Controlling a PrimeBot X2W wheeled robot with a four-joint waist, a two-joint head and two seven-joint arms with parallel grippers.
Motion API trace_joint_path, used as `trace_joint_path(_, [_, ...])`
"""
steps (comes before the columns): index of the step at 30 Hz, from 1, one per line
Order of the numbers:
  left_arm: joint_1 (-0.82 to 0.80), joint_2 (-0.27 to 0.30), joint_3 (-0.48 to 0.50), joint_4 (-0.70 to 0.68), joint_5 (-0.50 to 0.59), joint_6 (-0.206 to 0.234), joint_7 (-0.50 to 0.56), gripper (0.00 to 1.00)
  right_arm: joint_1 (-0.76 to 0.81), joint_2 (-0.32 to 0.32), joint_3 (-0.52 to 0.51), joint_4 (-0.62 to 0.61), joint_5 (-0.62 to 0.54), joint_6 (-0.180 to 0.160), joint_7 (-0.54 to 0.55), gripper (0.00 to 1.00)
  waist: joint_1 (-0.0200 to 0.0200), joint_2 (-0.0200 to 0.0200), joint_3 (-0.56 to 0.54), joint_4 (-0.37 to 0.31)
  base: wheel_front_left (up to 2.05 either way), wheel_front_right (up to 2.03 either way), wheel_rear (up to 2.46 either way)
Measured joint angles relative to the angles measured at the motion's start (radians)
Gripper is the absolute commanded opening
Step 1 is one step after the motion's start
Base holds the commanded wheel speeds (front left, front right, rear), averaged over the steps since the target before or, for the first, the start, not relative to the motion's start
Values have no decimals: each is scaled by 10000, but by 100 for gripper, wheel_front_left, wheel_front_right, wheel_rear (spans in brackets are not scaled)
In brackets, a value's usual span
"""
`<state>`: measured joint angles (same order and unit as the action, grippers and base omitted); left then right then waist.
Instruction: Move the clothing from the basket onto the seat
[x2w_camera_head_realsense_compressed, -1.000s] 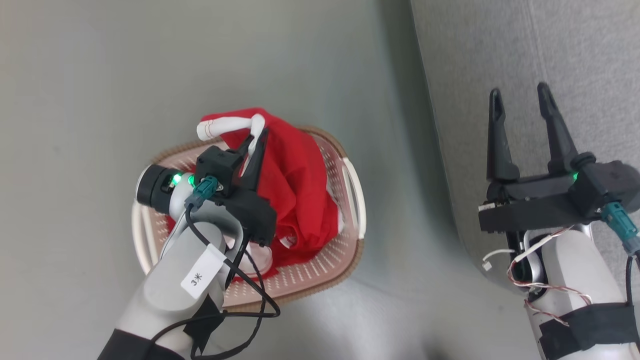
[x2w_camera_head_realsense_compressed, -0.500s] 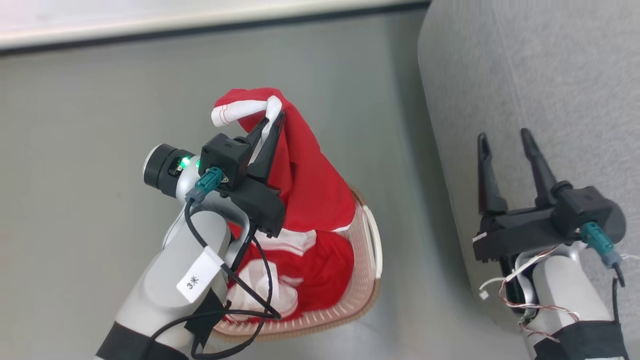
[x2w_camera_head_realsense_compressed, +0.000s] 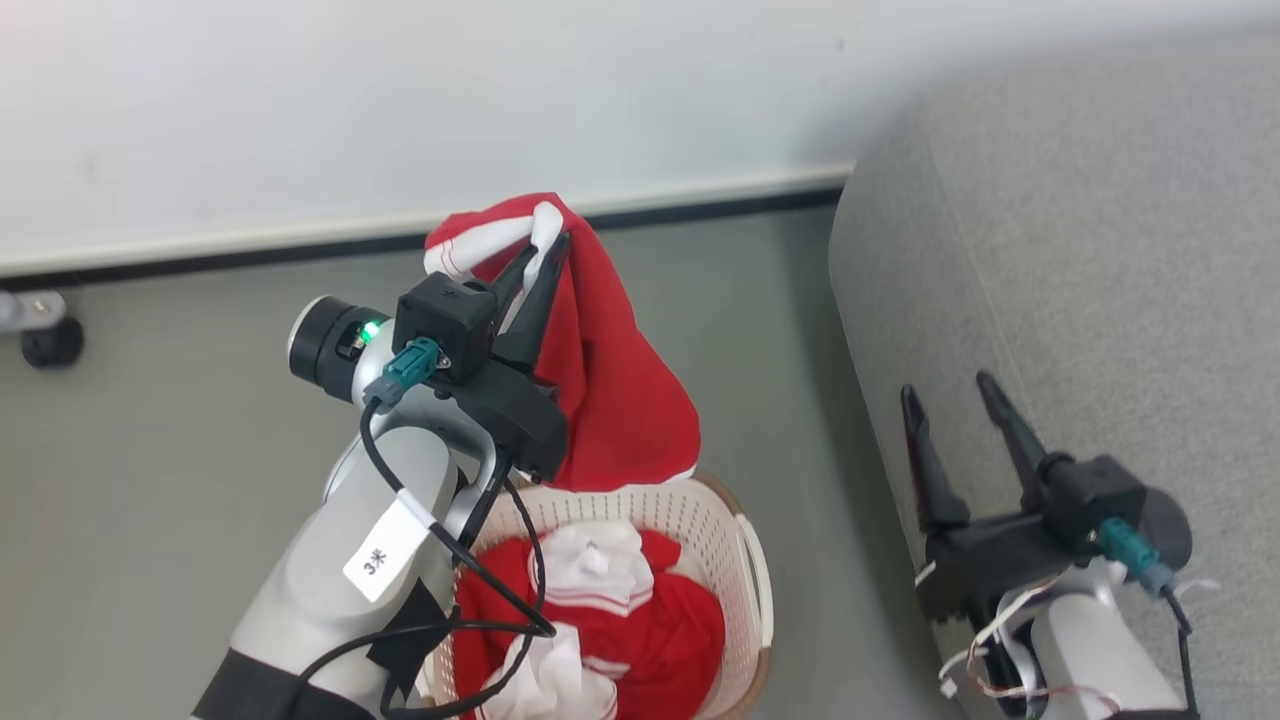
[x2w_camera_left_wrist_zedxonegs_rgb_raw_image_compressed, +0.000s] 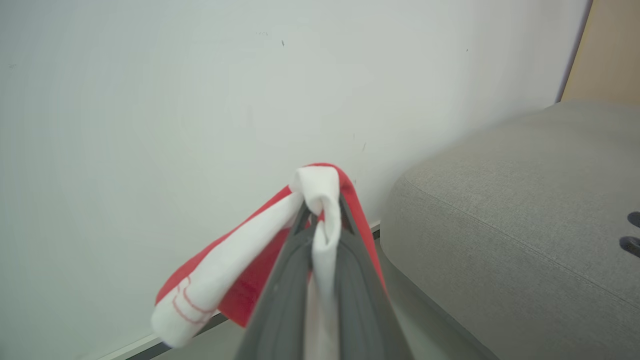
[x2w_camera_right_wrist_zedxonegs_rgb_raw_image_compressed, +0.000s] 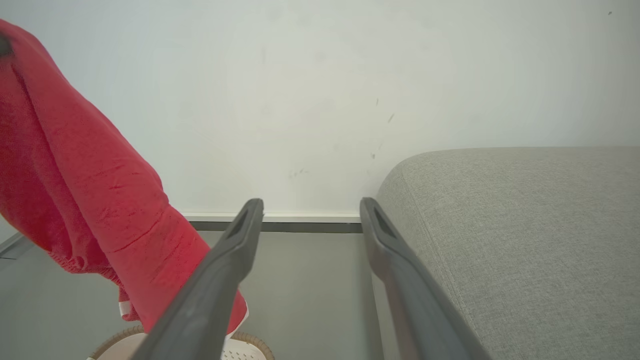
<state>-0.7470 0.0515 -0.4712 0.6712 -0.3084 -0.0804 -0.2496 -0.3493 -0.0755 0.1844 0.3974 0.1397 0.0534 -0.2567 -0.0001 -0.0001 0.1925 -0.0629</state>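
Fabric, soft and light, hanging limp. One red garment (x2w_camera_head_realsense_compressed: 610, 400) pinched in the left gripper (x2w_camera_head_realsense_compressed: 547, 248) at a bunched white trim (x2w_camera_left_wrist_zedxonegs_rgb_raw_image_compressed: 320, 200), jaws clamped nearly together on the fold. Held up above the basket (x2w_camera_head_realsense_compressed: 752, 570), lower hem just over the rim (touching or not, hard to tell). More of the clothing (x2w_camera_head_realsense_compressed: 650, 625) heaped inside, red and white, crumpled. Right gripper (x2w_camera_head_realsense_compressed: 947, 386) spread wide and empty, just beside the front face of the seat (x2w_camera_head_realsense_compressed: 1080, 250).

Likely to drape, swing and stretch rather than keep any shape; nothing stiff to push against. Probably too light to strain a two-point pinch, yet smooth enough, as sports knit, to slide out of a thin one. Best taken at a gathered fold, a hem or a trimmed band, for the bulk of several layers in the grip. Worth carrying high, to keep the trailing hem from snagging on the basket's rim or perforations on the way across to the seat, off to the right.
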Motion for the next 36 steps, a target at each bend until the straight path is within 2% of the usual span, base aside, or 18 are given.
trace_joint_path(9, [73,-86,-178,322,-161,-90,0,0,518,27,518,591,-104,267,0,100,0,1,-1192,178,0,0,0])
trace_joint_path(16, [432,-102,-368,522,-399,-94,13,0,570,100,1358,1246,-211,451,2,100,0,0,-2231,311,0,0,0])
trace_joint_path(25, [619,-138,-807,75,-439,-82,382,0,455,180,2640,1829,-182,614,2,100,0,0,-3102,521,0,0,0])
trace_joint_path(31, [614,-127,-1175,-215,-564,-61,650,0,-163,186,4322,1707,779,614,0,100,1,1,-3221,779,0,0,0])
trace_joint_path(36, [591,-130,-1678,-627,-757,61,895,0,-611,180,5028,1871,1358,543,2,100,1,2,-3230,936,0,0,0])
